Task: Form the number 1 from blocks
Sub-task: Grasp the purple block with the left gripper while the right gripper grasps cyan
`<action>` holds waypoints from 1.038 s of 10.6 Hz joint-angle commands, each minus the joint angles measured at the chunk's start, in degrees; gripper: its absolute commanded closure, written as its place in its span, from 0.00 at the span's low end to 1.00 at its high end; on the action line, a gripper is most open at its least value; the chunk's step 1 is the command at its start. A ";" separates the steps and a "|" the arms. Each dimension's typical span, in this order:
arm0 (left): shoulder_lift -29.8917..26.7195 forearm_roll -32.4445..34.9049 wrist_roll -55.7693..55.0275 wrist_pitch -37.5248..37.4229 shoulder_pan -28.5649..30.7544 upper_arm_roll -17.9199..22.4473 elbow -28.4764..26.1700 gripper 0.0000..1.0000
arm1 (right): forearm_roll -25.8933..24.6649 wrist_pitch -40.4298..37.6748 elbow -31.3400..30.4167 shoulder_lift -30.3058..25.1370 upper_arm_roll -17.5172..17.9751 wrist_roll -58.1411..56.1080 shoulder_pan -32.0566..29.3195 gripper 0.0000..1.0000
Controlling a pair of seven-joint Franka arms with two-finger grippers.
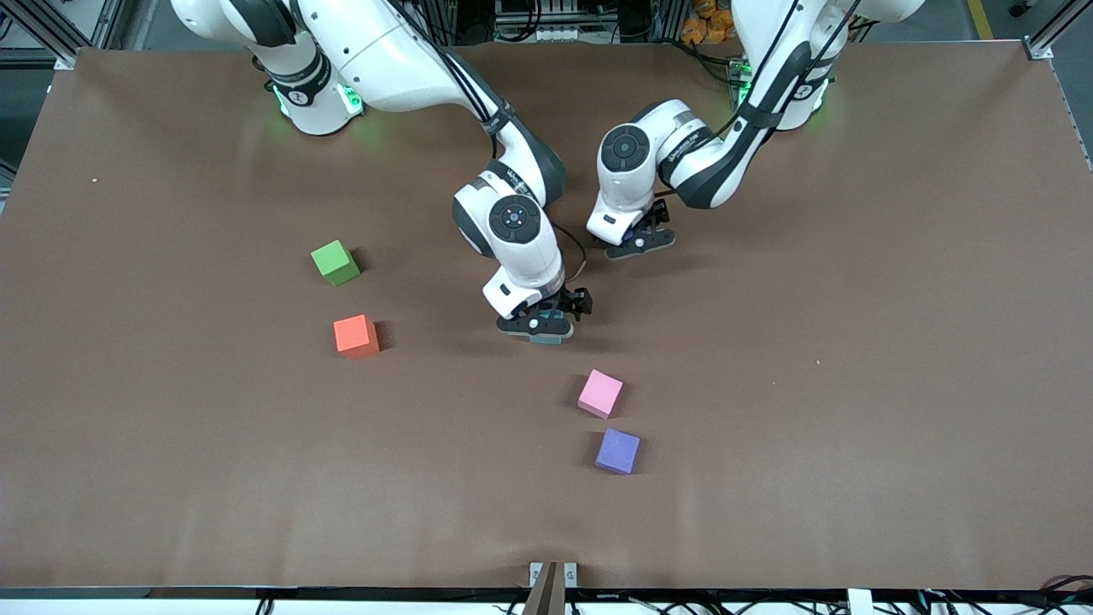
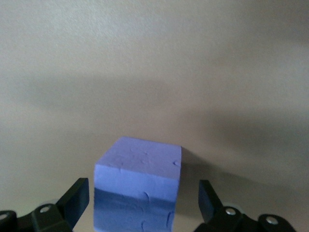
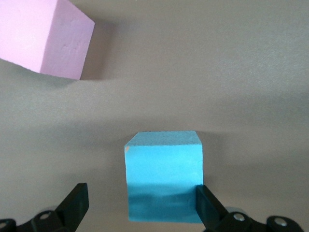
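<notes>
Blocks lie scattered on the brown surface (image 1: 854, 384): a green block (image 1: 335, 262) and an orange block (image 1: 356, 335) sit toward the right arm's end, the orange one nearer the front camera. A pink block (image 1: 600, 393) and a purple block (image 1: 617, 451) sit near the middle, the purple one nearest the camera, the two close but apart.

The right gripper (image 1: 543, 325) is low over a light blue block (image 3: 163, 175), farther from the camera than the pink block. In the right wrist view its fingers (image 3: 75, 203) stand wide on either side of the block; one looks to be at the block's edge and the other is clear of it, so nothing is gripped. The left gripper (image 1: 639, 243) is also low, farther from the camera again. Its wrist view shows a bluish-violet block (image 2: 137, 186) between spread fingers (image 2: 77, 199) with a gap on both sides; the front view hides that block under the arm.

I judge the step to be taking hold of a block with each arm. To do it well, centre the right gripper so both pads meet flat faces together, close gently since the foam may squash, and lift straight up. Set the blocks square and in line with the pink and purple pair, without nudging them.
</notes>
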 commanded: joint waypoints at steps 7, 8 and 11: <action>0.48 -0.78 4.02 1.07 0.81 -0.81 -0.98 0.59 | -3.58 -1.43 3.08 1.59 -0.46 0.87 -1.47 0.00; 0.39 -0.78 5.60 1.07 0.90 -0.81 -0.98 1.00 | -3.93 -1.25 2.91 1.94 -0.46 0.96 -1.20 0.00; -0.23 -0.78 7.02 0.37 2.13 -1.16 -0.98 1.00 | -4.64 -0.81 2.99 3.44 -0.46 0.97 -1.03 0.00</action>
